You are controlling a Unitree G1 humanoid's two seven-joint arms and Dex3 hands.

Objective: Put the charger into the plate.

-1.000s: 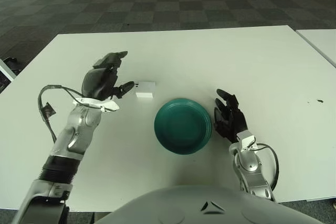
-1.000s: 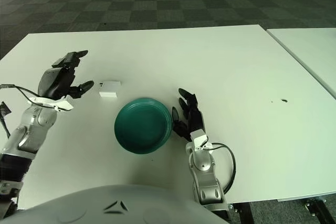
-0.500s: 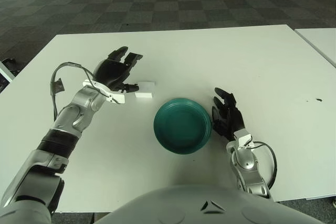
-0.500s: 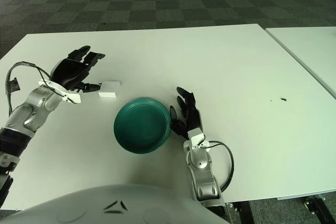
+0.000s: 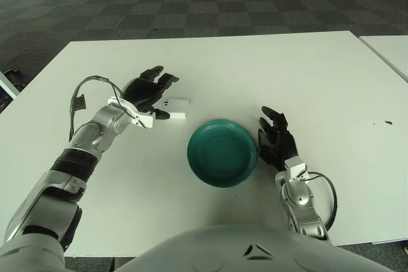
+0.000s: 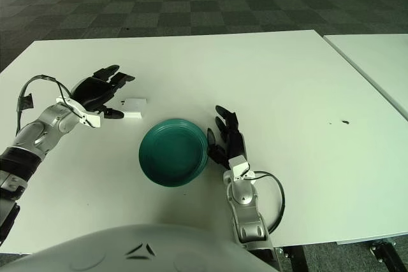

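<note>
1. In the left eye view, we see our left hand [image 5: 148, 92] just beside the white charger [image 5: 176, 108], on the side toward the table's [image 5: 331, 74] left edge. Its fingers are spread above and around the charger's near end and grip nothing yet. The charger lies flat on the table, apart from the green plate [image 5: 222, 152], which sits nearer the front edge. We judge the task barely begun: grasp, carry and drop remain.

2. In the right eye view, our right hand [image 6: 225, 139] shows just right of the plate, fingers loosely extended and empty. Nothing lies between charger and plate; a small dark speck [image 6: 345, 121] sits near the table's right edge.
</note>
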